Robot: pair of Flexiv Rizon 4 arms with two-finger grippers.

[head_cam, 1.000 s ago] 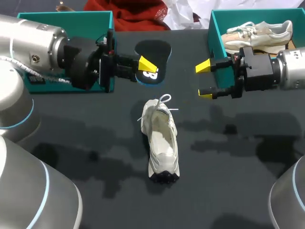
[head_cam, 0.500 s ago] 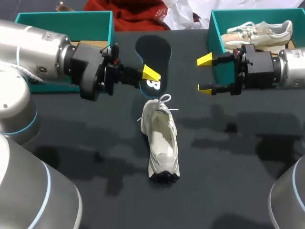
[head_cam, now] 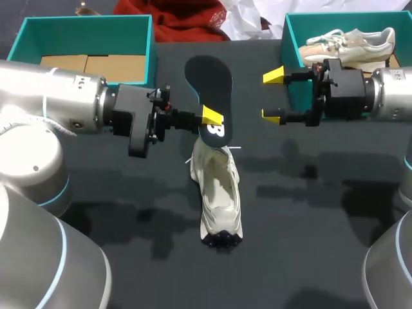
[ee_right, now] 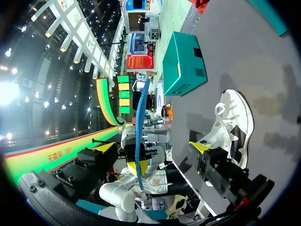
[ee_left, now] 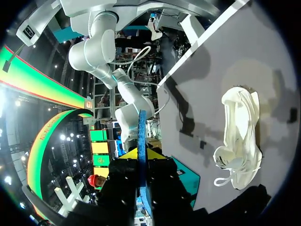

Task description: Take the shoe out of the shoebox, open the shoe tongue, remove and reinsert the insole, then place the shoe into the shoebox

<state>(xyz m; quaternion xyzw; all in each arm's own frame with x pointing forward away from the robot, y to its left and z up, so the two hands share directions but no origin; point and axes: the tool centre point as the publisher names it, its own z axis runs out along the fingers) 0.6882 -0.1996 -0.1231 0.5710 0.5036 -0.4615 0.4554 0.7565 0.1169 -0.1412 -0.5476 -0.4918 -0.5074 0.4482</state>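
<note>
A white shoe (head_cam: pixel 219 190) lies on the black table, heel toward the near edge, laces toward the far side. My left gripper (head_cam: pixel 210 118) is shut on a dark insole (head_cam: pixel 209 84), whose lower end hangs just over the shoe's laces. Ahead of the left gripper (ee_left: pixel 141 153) the insole (ee_left: pixel 142 134) shows edge-on as a thin blue strip, with the shoe (ee_left: pixel 240 136) off to one side. My right gripper (head_cam: pixel 272 96) hovers open and empty to the right of the insole, in front of the right shoebox (head_cam: pixel 288 48). Its wrist view shows the gripper (ee_right: pixel 153 147), insole (ee_right: pixel 138 127) and shoe (ee_right: pixel 230 120).
The right teal shoebox holds a second pale shoe (head_cam: pixel 351 45). A second teal box (head_cam: pixel 90 32) with brown card inside stands at the far left, seen also as a teal box (ee_right: pixel 181 66) in the right wrist view. Red cloth (head_cam: pixel 187 19) lies beyond the table.
My left arm has carried the insole rightward and nearer, from beside the left box to just above the shoe's laces. The right gripper has shifted slightly away from the shoe, still open.
</note>
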